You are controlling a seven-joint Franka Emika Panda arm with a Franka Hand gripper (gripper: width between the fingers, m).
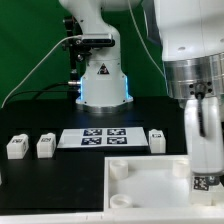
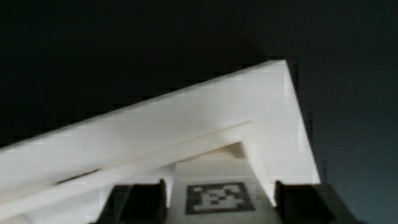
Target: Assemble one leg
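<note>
My gripper (image 1: 203, 150) is at the exterior view's right, over the near right part of the large white panel (image 1: 150, 185). It is shut on a leg (image 1: 205, 183), a white block held upright with its square marker facing the camera near its lower end. In the wrist view the leg (image 2: 219, 192) sits between the two dark fingers (image 2: 134, 205) of the gripper (image 2: 215, 212), and a corner of the panel (image 2: 214, 120) lies below. Three more legs lie on the black table: two at the left (image 1: 16, 147) (image 1: 45, 145) and one right of centre (image 1: 157, 138).
The marker board (image 1: 103, 137) lies flat behind the panel. The robot base (image 1: 103, 85) stands at the back centre with cables at its left. The panel has round sockets at its left corners (image 1: 118, 168) (image 1: 118, 198).
</note>
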